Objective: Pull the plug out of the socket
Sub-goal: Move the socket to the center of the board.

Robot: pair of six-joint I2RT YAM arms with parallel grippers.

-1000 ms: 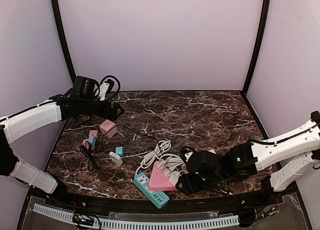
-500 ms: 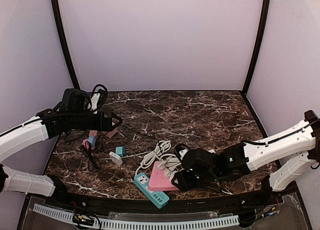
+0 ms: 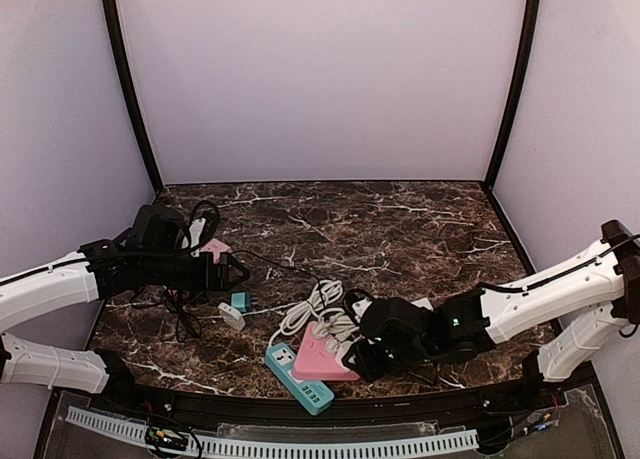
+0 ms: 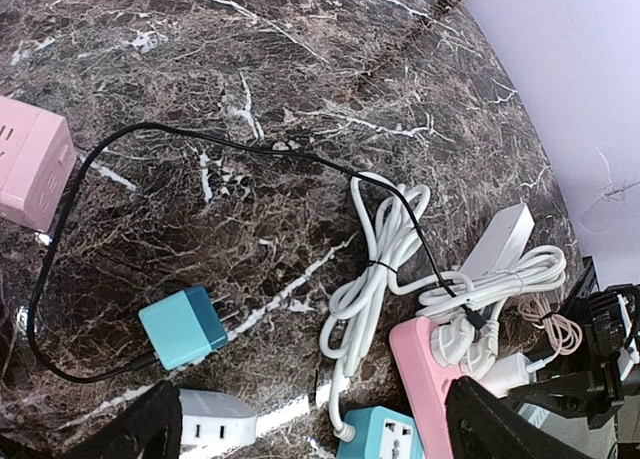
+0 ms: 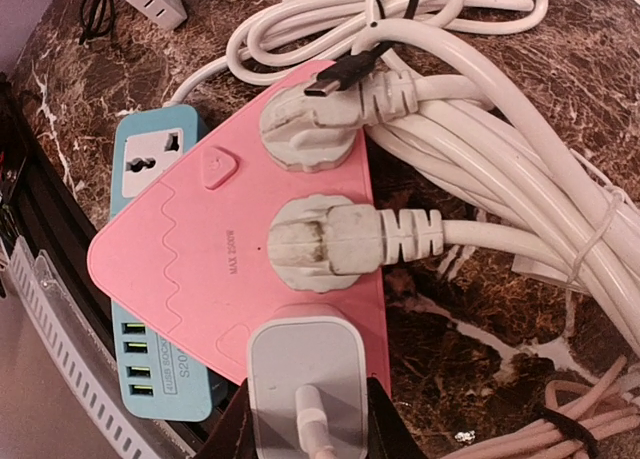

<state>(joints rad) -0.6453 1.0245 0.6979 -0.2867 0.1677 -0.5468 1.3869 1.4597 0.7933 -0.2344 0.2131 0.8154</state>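
Right tool (image 5: pixel 310 421) clamps the white charger plug (image 5: pixel 305 364), seated between its jaws in the pink socket block (image 5: pixel 190 269); left tool (image 4: pixel 320 427), wide open and empty, sits farther off.

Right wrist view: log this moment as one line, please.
phase: grasp | right gripper: shut on white charger, seated in pink power strip | left gripper: open, empty | plug: not yet pulled
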